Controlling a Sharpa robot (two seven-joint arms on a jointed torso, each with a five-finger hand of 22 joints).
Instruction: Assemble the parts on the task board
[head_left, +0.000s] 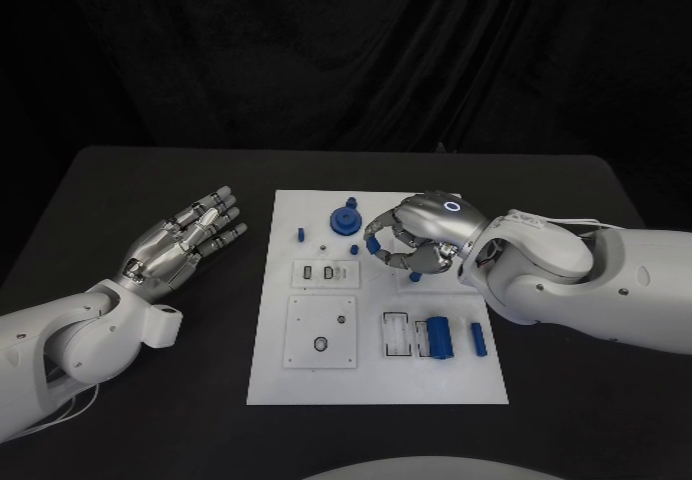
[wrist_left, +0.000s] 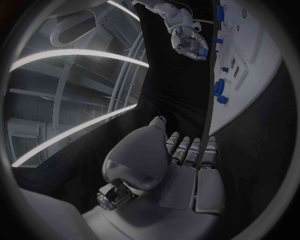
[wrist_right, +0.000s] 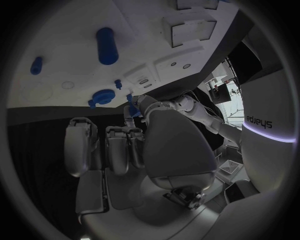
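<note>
Hovering over the white rectangular task board (head_left: 378, 385), silver right hand (head_left: 418, 243) curling fingers around small blue parts (head_left: 381, 247). Resting beside the board, silver left hand (head_left: 183, 241) spreading fingers wide, holding nothing.

Right hand (wrist_right: 134, 150) sits over the far half of the white task board (wrist_right: 69, 55), fingers (wrist_right: 81, 145) extended toward it. On the board: a blue cylinder (wrist_right: 106, 46) lying flat, a small blue peg (wrist_right: 36, 65), a blue gear-like part (wrist_right: 103, 96), and raised white blocks (wrist_right: 190, 30).

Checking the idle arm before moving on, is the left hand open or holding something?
Open. The left hand lies beside the task board, fingers spread, holding nothing.
</note>
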